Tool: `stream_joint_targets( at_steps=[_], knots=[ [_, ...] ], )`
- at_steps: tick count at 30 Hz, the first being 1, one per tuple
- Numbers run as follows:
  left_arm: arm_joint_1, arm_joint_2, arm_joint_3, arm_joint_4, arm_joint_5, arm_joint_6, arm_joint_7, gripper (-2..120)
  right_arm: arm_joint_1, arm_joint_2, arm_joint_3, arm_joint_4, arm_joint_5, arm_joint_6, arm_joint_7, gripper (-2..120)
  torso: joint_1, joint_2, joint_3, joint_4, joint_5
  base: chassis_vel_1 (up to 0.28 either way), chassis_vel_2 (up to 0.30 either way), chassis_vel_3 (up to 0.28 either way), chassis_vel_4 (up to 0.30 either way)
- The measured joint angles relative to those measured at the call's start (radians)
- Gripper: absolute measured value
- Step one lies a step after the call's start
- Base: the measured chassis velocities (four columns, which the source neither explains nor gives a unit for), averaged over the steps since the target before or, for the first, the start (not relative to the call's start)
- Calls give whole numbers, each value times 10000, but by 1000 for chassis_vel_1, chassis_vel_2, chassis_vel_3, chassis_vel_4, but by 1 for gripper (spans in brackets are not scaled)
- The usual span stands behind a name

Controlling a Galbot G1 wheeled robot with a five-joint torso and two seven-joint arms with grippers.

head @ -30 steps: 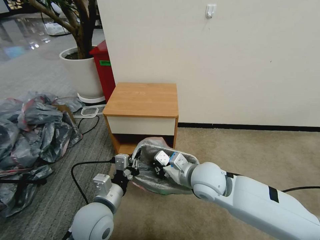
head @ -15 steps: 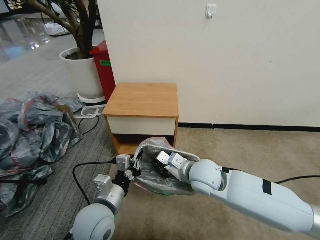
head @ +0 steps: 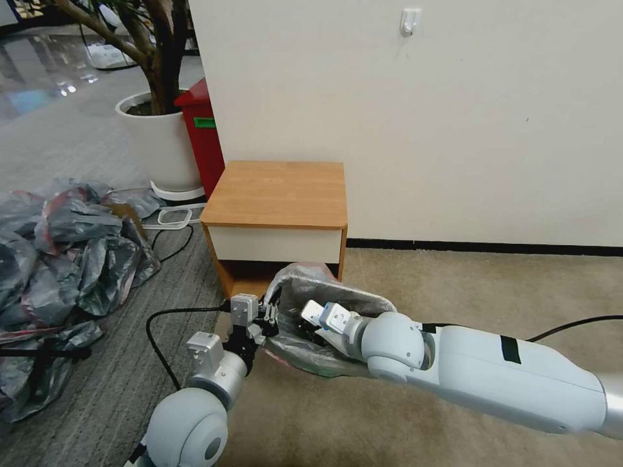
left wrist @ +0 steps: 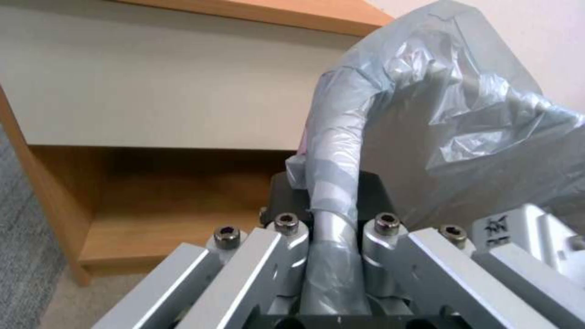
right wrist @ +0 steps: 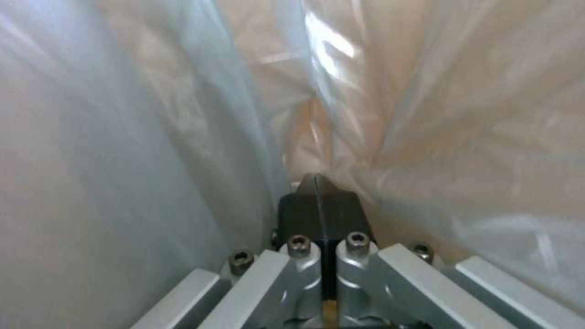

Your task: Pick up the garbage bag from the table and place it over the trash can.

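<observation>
The garbage bag [head: 305,279], thin grey plastic with a pinkish rim, is draped over the trash can on the floor in front of the table [head: 279,191]. Of the trash can only a greenish strip at its base [head: 321,371] shows under the film. My left gripper [head: 269,318] is at the bag's near-left rim, shut on a rolled strip of the bag [left wrist: 332,151] that runs between its black pads [left wrist: 286,194]. My right gripper [head: 310,326] reaches down inside the bag's mouth. Its pads [right wrist: 326,205] are pressed together, with bag film [right wrist: 152,137] all around them.
A big heap of grey-and-pink bags [head: 58,259] lies on the floor at the left. A white planter [head: 162,149] and a red bin [head: 204,130] stand behind the table by the wall. A black cable [head: 156,337] loops beside my left arm. Open beige carpet [head: 487,292] spreads to the right.
My right arm has swung left and lower, pushing its gripper deeper into the bag. The bag's far rim has shifted slightly up and right. My left gripper has edged slightly up and right, still holding the rim.
</observation>
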Motion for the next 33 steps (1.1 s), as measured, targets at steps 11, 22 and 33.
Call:
stream_joint_targets(
  at_steps=[11, 22, 33],
  knots=[
    [50, 29, 55, -149, 4, 39, -3, 7, -41, 131, 11, -331, 157, -4, 137, 0, 0, 0, 0, 0, 0, 0, 0, 0, 0],
    [-72, 112, 231, 125, 822, -42, 503, 7, 145, 111, -289, -363, 447, -18, 170, 0, 0, 0, 0, 0, 0, 0, 0, 0, 0],
    [-249, 100, 448, 241, 849, 23, 717, 7, 443, 161, -756, -621, 550, -23, 94, 0, 0, 0, 0, 0, 0, 0, 0, 0, 0]
  ],
)
